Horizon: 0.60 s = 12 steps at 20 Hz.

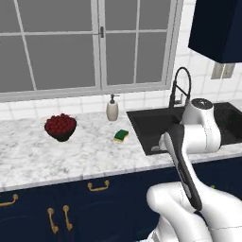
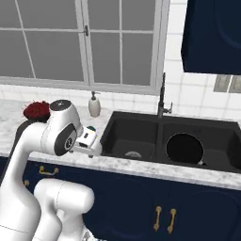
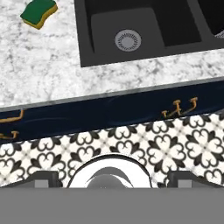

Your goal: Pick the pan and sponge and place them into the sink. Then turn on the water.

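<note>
Currently the hand (image 3: 112, 177) hangs wide open and empty above the floor. The pan (image 2: 185, 148) lies in the sink's (image 2: 141, 123) right basin; the sponge (image 1: 121, 135) rests on the surface (image 1: 56, 156) beside it.

Grey-paned window (image 1: 90, 45) above white tiled wall (image 1: 151, 101); marble counter (image 1: 56, 156) over navy cabinets (image 2: 188, 207) with brass handles (image 1: 98, 186); patterned black-and-white floor (image 3: 131, 144).

Bowl of red fruit (image 1: 60, 126) and soap dispenser (image 1: 112, 108) on marble counter (image 1: 42, 156)
</note>
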Tool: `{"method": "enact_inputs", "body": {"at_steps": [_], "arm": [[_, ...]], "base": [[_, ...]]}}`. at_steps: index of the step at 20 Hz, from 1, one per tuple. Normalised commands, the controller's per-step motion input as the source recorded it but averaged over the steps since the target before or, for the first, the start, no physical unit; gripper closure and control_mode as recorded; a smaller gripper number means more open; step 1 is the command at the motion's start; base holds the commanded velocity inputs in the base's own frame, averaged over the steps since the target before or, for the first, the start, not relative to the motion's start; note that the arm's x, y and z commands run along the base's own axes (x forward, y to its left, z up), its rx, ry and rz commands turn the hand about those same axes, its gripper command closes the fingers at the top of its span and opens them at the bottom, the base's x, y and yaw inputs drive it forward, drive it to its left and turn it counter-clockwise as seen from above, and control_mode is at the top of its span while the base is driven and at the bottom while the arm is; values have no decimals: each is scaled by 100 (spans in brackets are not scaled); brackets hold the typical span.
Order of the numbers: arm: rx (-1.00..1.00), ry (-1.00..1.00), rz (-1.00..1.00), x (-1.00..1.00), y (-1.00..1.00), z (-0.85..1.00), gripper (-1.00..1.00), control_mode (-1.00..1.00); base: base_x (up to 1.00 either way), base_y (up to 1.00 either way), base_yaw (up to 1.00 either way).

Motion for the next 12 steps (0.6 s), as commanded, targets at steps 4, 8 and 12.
{"method": "enact_inputs", "body": {"at_steps": [4, 8, 12], "arm": [[0, 0, 0, 0, 0, 0, -100, 100], [0, 0, 0, 0, 0, 0, -100, 100], [0, 0, 0, 0, 0, 0, -100, 100]], "base": [[0, 99, 0], [20, 74, 0], [30, 7, 0]]}}
